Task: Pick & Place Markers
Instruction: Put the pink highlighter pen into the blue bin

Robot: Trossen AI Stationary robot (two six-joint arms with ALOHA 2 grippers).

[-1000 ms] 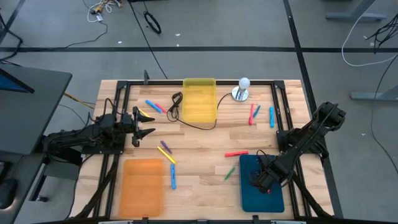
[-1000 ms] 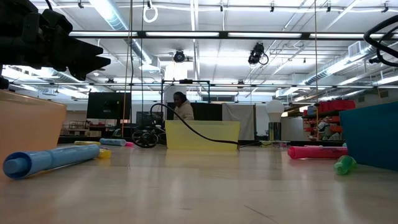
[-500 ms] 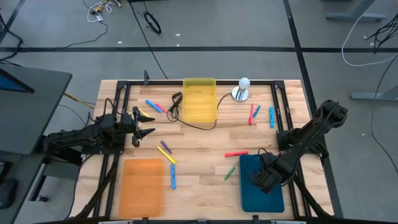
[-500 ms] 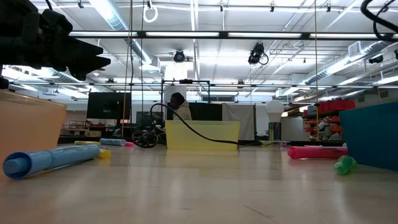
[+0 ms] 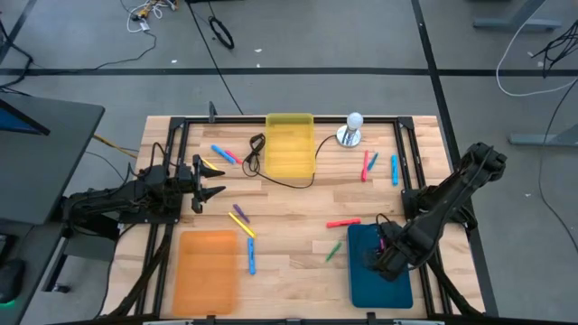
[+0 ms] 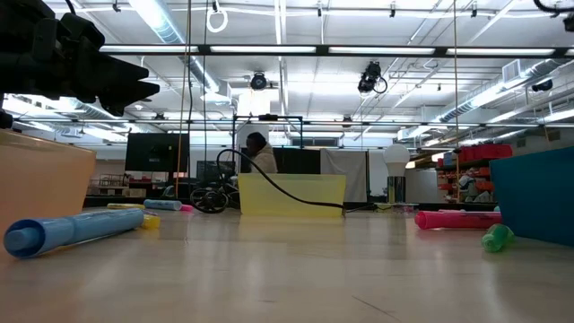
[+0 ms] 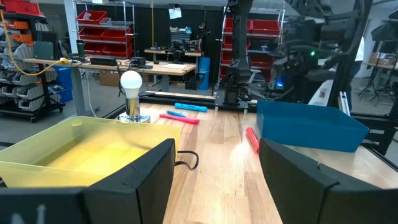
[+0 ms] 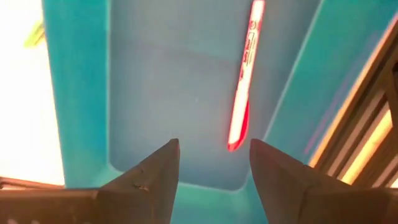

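Markers lie spread over the wooden table [image 5: 298, 203]: two blue [image 5: 394, 169] and red ones at the upper right, a pink-red one [image 5: 343, 222] just above the teal tray [image 5: 361, 280], a green one [image 5: 333, 252] to its left, and purple, yellow and blue ones near the orange tray [image 5: 208, 271]. One red marker [image 8: 244, 68] lies free inside the teal tray. Compared with one second ago, the right gripper [image 5: 384, 262] has lifted a little and moved slightly right over this tray; its fingers stand apart and hold nothing. The left gripper [image 5: 209, 181] has not moved at middle left, its fingers apart and empty. The yellow tray [image 5: 289, 144] stays at top centre.
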